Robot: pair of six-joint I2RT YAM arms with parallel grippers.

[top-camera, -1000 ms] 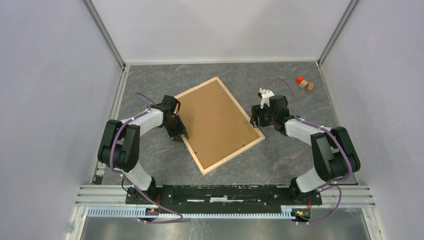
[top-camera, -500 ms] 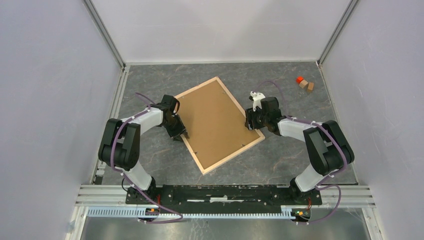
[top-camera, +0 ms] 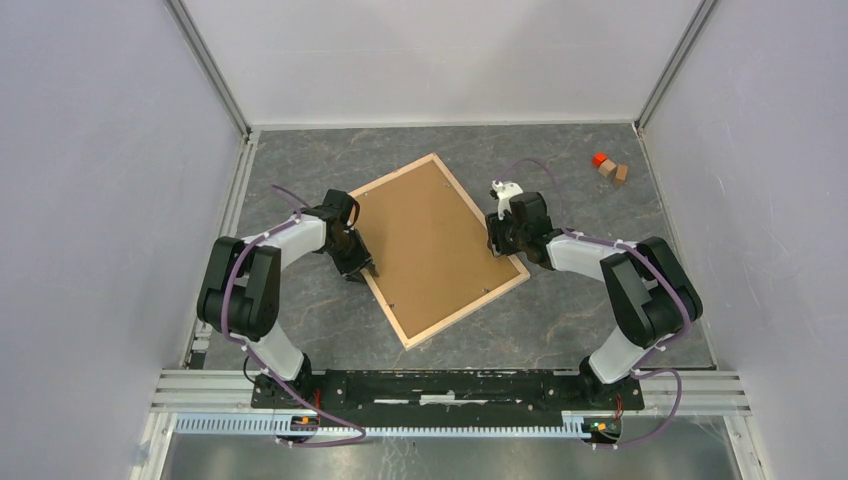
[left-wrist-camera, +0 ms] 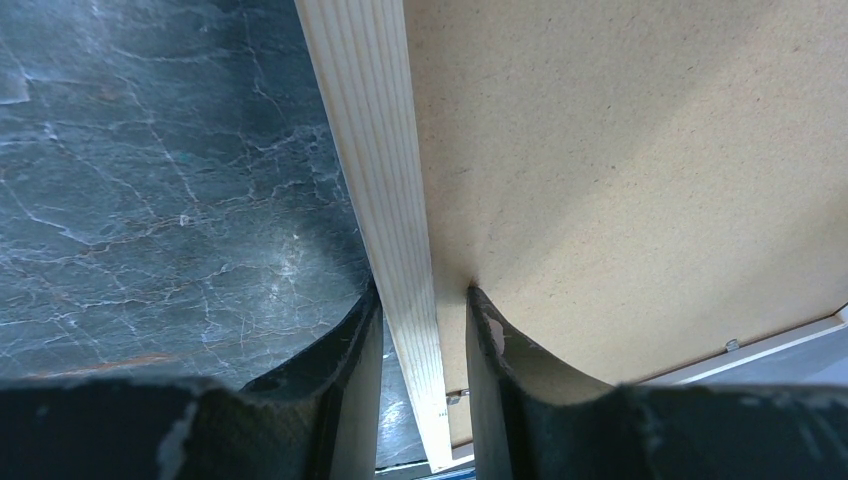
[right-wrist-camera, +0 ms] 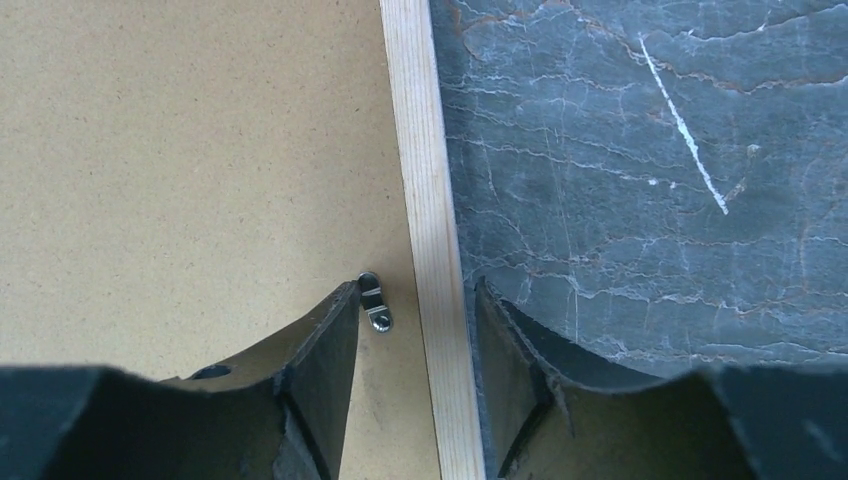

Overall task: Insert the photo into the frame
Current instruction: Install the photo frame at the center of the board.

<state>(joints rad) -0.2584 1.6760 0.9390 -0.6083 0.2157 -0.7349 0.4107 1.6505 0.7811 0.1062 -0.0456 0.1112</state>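
Observation:
The frame (top-camera: 462, 306) lies back up and turned at an angle in the middle of the table, pale wood rails around a brown backing board (top-camera: 430, 238). The photo is hidden. My left gripper (top-camera: 362, 270) is shut on the frame's left rail (left-wrist-camera: 385, 200): the outer finger (left-wrist-camera: 352, 340) presses the rail's edge and the inner one stands on the board. My right gripper (top-camera: 497, 243) is open astride the right rail (right-wrist-camera: 432, 200), one finger over the board beside a small metal clip (right-wrist-camera: 375, 302), the other just outside the rail.
An orange block (top-camera: 600, 158) and two small brown blocks (top-camera: 615, 172) sit at the far right corner. Grey walls close in the dark marbled table (top-camera: 300, 320) on three sides. The arm bases stand along the near edge.
My right gripper has slid left from beside the frame onto its right rail, and its jaws have narrowed. The left gripper and the frame have not moved.

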